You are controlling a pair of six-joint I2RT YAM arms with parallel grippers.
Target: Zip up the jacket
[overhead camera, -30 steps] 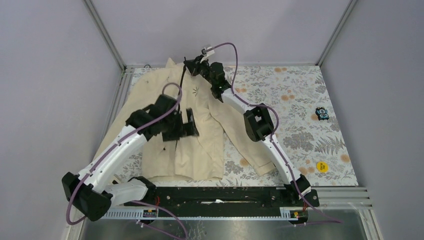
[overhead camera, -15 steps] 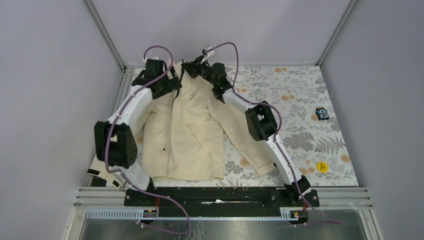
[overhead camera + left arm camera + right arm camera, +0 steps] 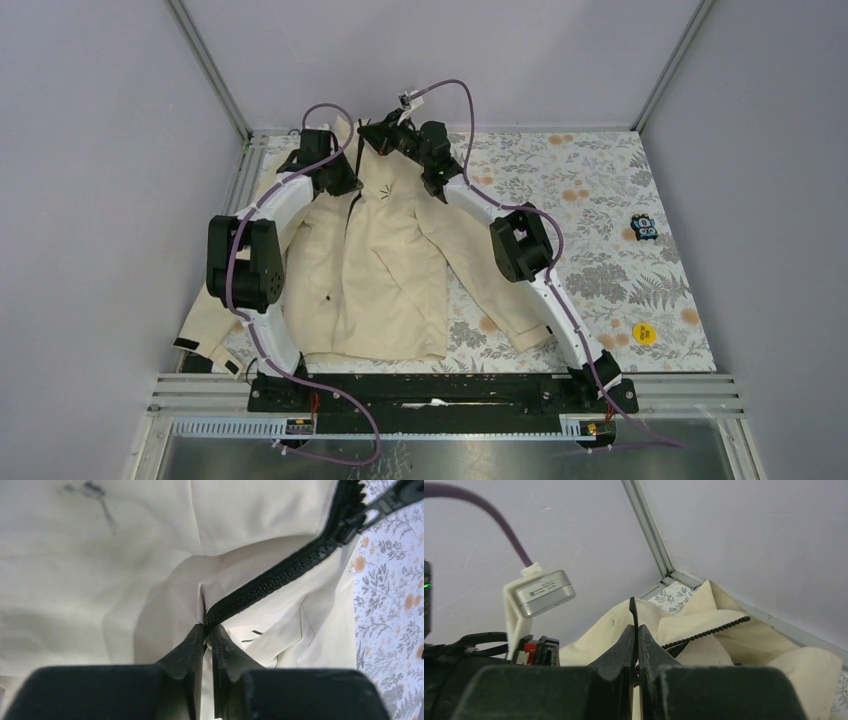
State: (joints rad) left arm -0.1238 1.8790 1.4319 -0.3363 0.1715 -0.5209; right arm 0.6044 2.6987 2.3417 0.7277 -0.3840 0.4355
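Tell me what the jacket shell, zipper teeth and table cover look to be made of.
jacket: woven fabric, probably cotton or a blend. It is matte cream with soft creases and folds.
zipper: chunky black moulded teeth with a faint sheen. They look plastic, not metal.
table cover: flat, matte floral print. Cloth or vinyl, can't tell.

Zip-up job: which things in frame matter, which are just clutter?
In the job:
- jacket
- zipper
- zipper pull
- left gripper, shut on jacket by the zipper
- right gripper, shut on zipper pull

Lying about:
- small black-and-blue object
- yellow disc
- floral cloth under it all
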